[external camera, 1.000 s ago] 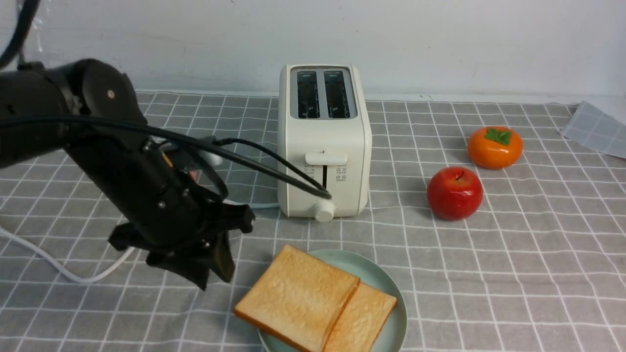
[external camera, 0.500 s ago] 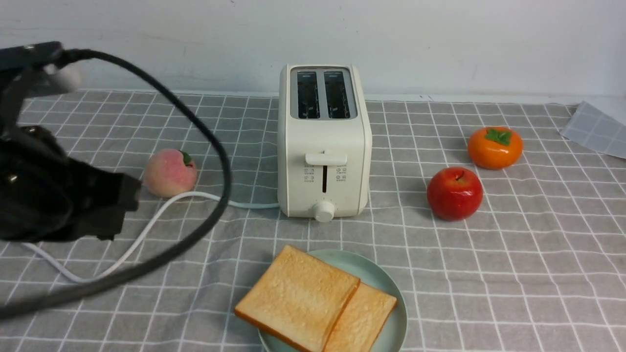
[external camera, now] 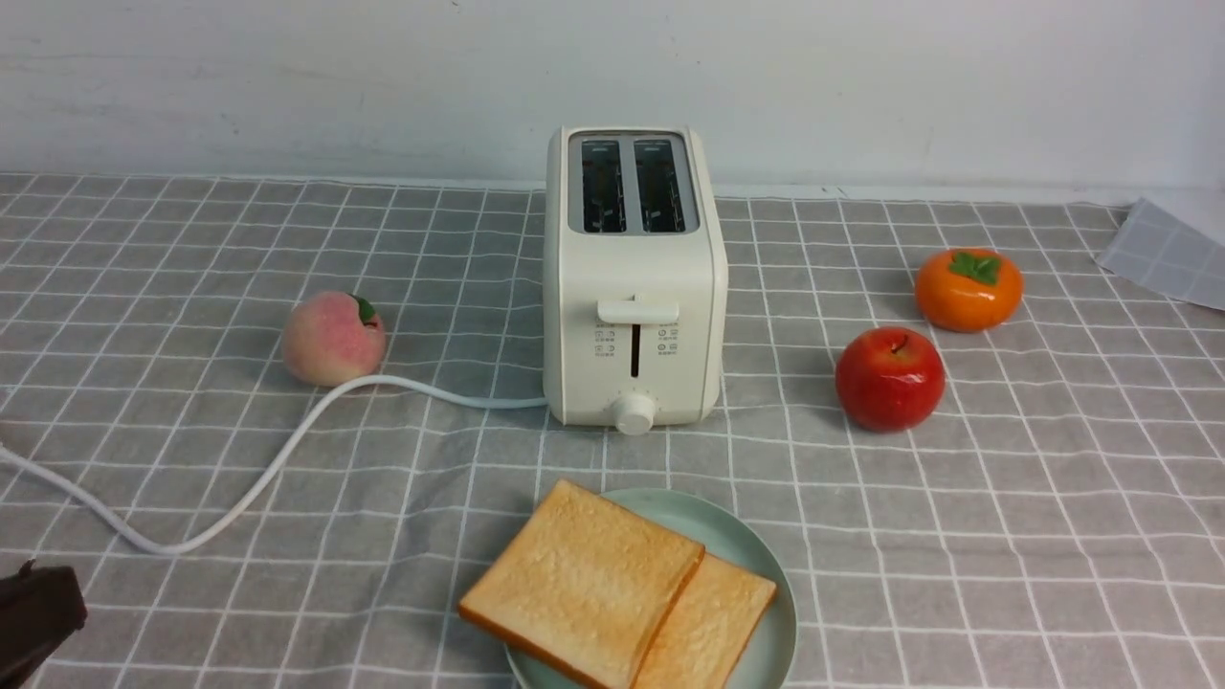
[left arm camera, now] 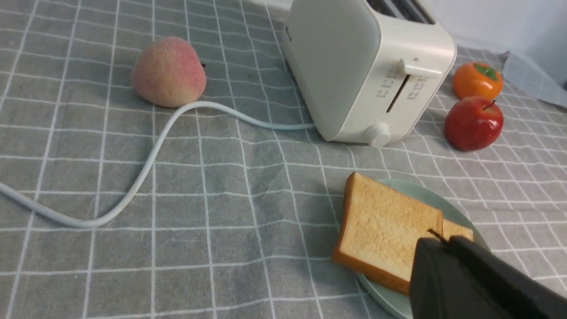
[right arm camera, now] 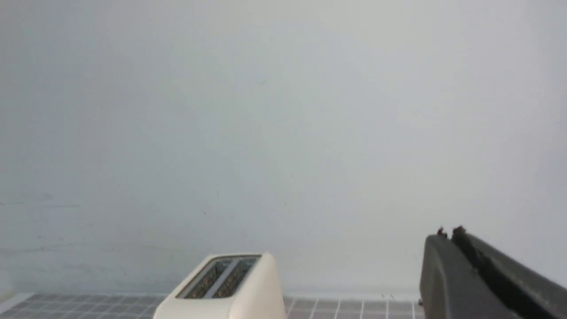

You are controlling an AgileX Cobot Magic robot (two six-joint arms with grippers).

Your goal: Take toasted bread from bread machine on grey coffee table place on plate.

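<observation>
Two slices of toasted bread (external camera: 584,582) lie overlapped on the mint-green plate (external camera: 770,636) at the front of the grey coffee table (external camera: 1005,536). The larger slice (left arm camera: 385,228) overhangs the plate's rim (left arm camera: 385,300). The cream bread machine (external camera: 632,277) stands behind the plate with both slots empty; it also shows in the right wrist view (right arm camera: 226,292). My left gripper (left arm camera: 443,243) is shut and empty, withdrawn to the front left corner (external camera: 33,617). My right gripper (right arm camera: 447,235) is shut and empty, raised high and facing the wall.
A peach (external camera: 333,338) sits left of the bread machine beside its white power cord (external camera: 258,478). A red apple (external camera: 890,378) and an orange persimmon (external camera: 968,287) sit to the right. A folded cloth corner (external camera: 1163,251) lies at the far right.
My left arm has pulled back from beside the plate to the front left, almost out of the front view. The peach and cord are now uncovered. The toast has not moved.
</observation>
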